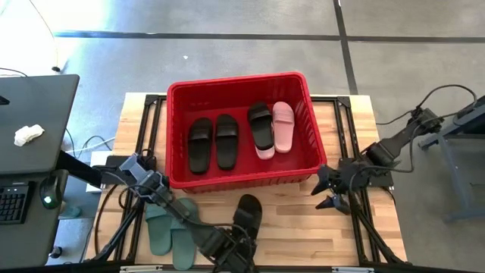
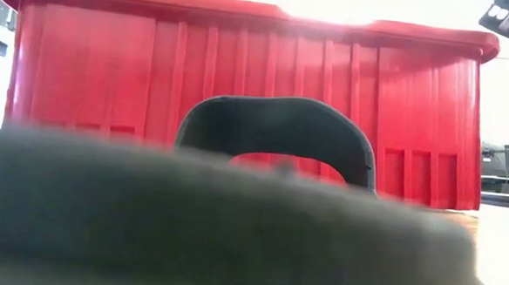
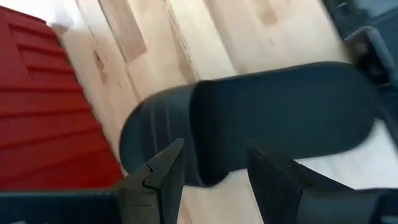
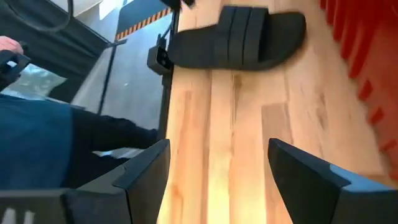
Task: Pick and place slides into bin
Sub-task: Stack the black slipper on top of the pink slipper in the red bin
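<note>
One black slide [image 1: 248, 212] lies flat on the wooden table in front of the red bin [image 1: 176, 136]. My left gripper [image 1: 239, 241] hovers at its near end. In the left wrist view its fingers stand open [image 3: 214, 177] over the slide's strap [image 3: 261, 118], and I see no touch. Two green slides [image 1: 163, 227] lie side by side at the near left. Inside the bin lie two black slides [image 1: 213, 142], a third black one [image 1: 260, 123] and a pink one [image 1: 283, 125]. My right gripper [image 1: 330, 189] waits open at the bin's near right corner, with nothing between its fingers [image 4: 217, 180].
The bin wall [image 2: 241, 72] rises right behind the black slide's strap [image 2: 277, 131]. Bare wood [image 4: 249, 124] lies between my right gripper and that slide [image 4: 239, 37]. A person in blue [image 4: 31, 143] is beyond the table's near edge. A desk with a keyboard [image 1: 15, 201] stands at the left.
</note>
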### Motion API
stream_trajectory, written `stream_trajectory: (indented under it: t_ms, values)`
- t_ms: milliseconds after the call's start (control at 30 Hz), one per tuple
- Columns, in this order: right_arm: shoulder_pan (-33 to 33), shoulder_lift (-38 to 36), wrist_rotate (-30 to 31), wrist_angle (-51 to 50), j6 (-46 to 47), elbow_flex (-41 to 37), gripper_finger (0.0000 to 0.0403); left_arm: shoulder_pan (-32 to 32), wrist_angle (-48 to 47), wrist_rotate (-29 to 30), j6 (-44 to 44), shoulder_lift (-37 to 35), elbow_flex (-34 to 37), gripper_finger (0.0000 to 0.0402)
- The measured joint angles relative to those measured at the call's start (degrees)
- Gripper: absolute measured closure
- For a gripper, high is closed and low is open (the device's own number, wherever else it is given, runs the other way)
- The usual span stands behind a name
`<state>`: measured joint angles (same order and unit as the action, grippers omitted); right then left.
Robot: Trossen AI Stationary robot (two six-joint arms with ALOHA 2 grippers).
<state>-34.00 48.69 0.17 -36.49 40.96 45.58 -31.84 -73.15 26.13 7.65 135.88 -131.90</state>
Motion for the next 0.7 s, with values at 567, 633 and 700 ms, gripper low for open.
stream_trajectory:
  t_ms: [567,633,700]
  values:
    - [-3.9,1.2,10.3,0.3,-2.4,-0.8,0.0144,3.0,-0.9,7.4,-1.0,7.5,0.0,0.0247]
    - [-4.0,1.2,10.8,0.3,-2.4,-0.8,0.0144,3.1,0.2,7.8,-0.8,8.3,-0.1,0.0247]
    - [-3.9,1.2,11.0,0.4,-2.4,-0.8,0.0144,3.3,-0.6,8.5,-0.6,8.6,0.0,0.0247]
